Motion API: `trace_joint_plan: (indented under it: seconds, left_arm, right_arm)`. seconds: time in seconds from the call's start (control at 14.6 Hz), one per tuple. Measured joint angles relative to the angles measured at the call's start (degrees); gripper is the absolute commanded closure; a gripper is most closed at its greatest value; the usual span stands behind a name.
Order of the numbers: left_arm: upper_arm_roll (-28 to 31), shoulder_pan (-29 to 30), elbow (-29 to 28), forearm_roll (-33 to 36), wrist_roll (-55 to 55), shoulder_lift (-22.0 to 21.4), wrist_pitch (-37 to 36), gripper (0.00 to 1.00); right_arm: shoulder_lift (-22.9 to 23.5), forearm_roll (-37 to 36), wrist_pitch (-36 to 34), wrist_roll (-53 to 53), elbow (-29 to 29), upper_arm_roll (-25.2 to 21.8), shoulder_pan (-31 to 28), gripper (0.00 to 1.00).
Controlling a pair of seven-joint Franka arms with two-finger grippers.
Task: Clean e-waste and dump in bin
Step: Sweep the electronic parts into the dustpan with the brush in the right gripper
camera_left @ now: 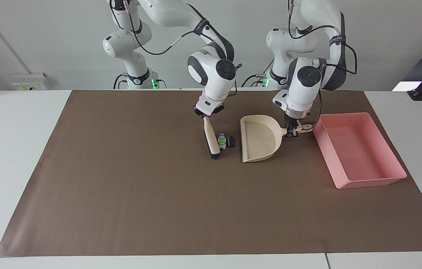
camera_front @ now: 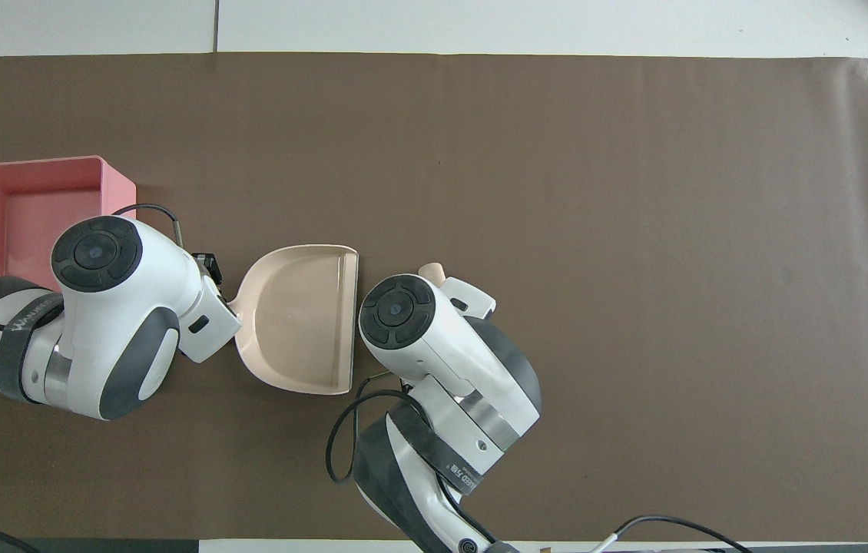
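Two bits of e-waste lie on the brown mat: a white-grey piece with green marks point(camera_left: 222, 141) and a small black block point(camera_left: 231, 141) beside it. My right gripper point(camera_left: 206, 116) is shut on the beige handle of a brush point(camera_left: 211, 144), whose dark bristles stand against the white-grey piece. A beige dustpan point(camera_left: 259, 139) point(camera_front: 296, 319) opens toward the black block, a small gap apart. My left gripper point(camera_left: 291, 131) point(camera_front: 210, 265) is shut on its handle. The pink bin point(camera_left: 360, 179) point(camera_front: 117, 188) stands at the left arm's end. In the overhead view the right arm hides the e-waste.
The brown mat point(camera_left: 140, 194) covers most of the white table point(camera_left: 13, 157). The bin sits close beside the dustpan's handle. A cable loops from the left wrist over the handle.
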Motion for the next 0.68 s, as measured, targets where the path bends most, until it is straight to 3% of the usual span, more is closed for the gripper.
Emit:
trace_joint_plan:
  seconds: [0.41,0.68]
  left_arm:
    - [-0.08,-1.72,-2.37,2.98,-4.25,0.05,1.41,1.00]
    - [0.02,-1.65,-4.56,3.08,-4.78,-0.08,3.50,1.00]
  right_arm:
    - [0.05,0.75,1.38,0.00,-0.42,1.19,0.45,1.00]
    - [0.35,9.66,5.97,-0.12,-0.51,2.53,0.92,1.00]
